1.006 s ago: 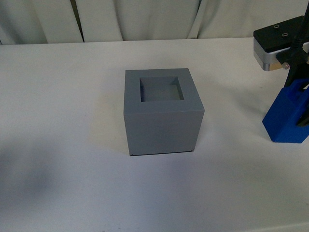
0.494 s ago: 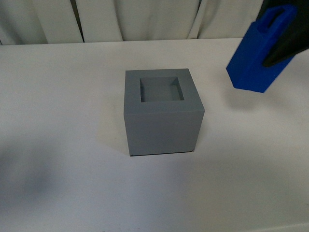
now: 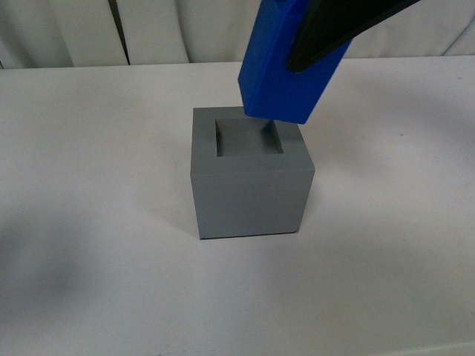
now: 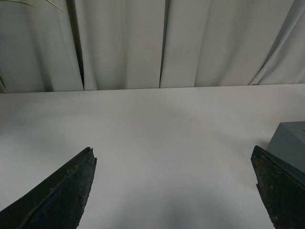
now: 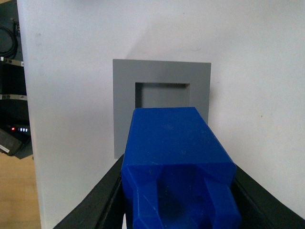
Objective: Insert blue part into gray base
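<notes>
The gray base is a matte gray cube with a square recess in its top, standing mid-table. My right gripper is shut on the blue part and holds it tilted in the air, its lower end just above the recess's far right corner. In the right wrist view the blue part sits between the black fingers, with the base beyond it. My left gripper is open and empty above bare table; a corner of the base shows beside one finger.
The white table carries only the base. White curtains hang behind its far edge. In the right wrist view the table's edge and dark equipment beyond it show.
My right gripper has carried the blue part up from the table at the right, then leftward, to above the base's recess. The base has not moved.
</notes>
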Robot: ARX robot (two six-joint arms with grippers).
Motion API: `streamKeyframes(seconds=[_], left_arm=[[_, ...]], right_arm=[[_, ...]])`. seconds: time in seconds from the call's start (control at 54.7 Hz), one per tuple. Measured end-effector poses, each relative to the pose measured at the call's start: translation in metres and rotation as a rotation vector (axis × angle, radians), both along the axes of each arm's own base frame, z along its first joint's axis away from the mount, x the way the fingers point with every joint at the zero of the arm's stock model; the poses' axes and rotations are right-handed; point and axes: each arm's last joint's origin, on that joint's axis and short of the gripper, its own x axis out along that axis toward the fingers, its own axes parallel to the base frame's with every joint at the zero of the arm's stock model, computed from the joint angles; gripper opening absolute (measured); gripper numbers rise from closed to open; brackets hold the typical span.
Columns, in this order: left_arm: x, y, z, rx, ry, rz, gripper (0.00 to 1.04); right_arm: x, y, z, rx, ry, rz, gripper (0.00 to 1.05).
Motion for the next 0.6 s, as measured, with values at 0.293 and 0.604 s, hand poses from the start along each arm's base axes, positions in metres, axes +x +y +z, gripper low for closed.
streamKeyframes(seconds=[0.293,0.604], left_arm=[[0.0,0.0,0.0,0.0,0.0,0.0,0.99],[0.0,0.0,0.0,0.0,0.0,0.0,0.99]], right_arm=[[-0.004,0.016,-0.001,-0.015,-0.035,-0.002,0.47],[-0.004,0.031,-0.012,-0.039,-0.026,0.001,0.47]])
